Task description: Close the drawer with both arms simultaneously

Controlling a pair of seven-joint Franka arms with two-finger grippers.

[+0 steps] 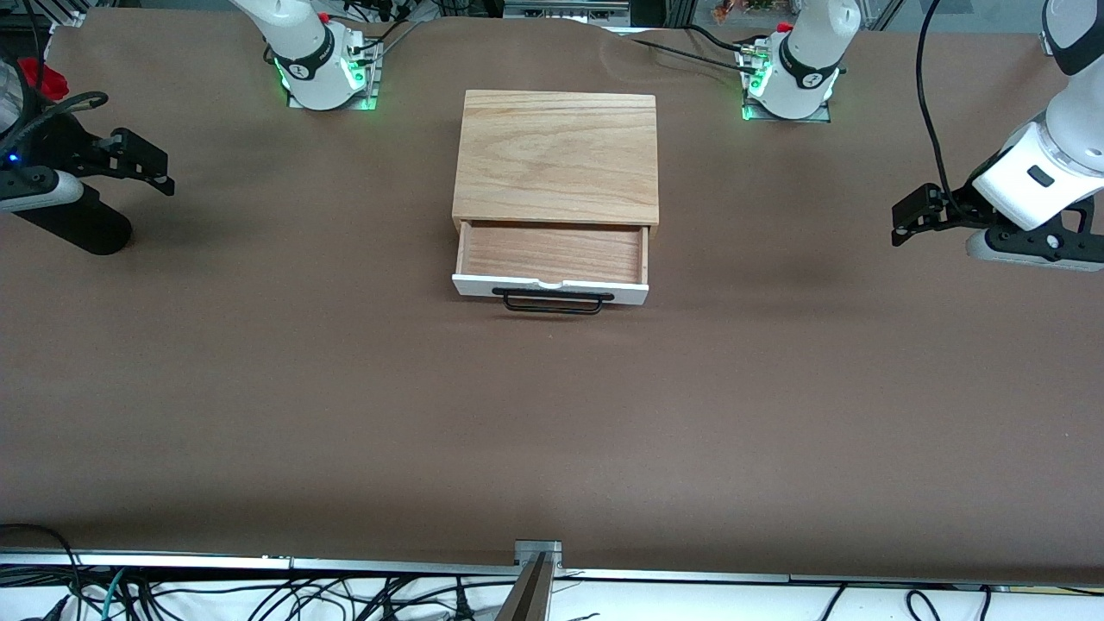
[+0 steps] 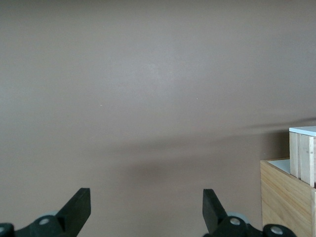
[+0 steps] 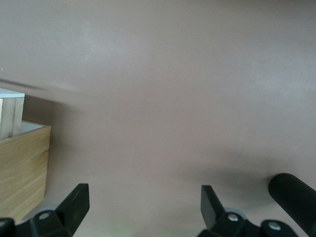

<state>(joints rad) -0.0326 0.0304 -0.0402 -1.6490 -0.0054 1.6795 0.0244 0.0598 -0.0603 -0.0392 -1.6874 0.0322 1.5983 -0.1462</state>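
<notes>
No lettering, label, brand or number can be read anywhere here. The black bands on the arms' bases (image 1: 304, 65) carry small white marks, too tiny to make out.

Even, soft overhead light falls on the brown table (image 1: 345, 388), with faint blurred shadows beside the wooden box (image 1: 556, 155) and under both arms, green glow at the bases (image 1: 328, 90), no glare, and the wrist views slightly soft and dimmer.
</notes>
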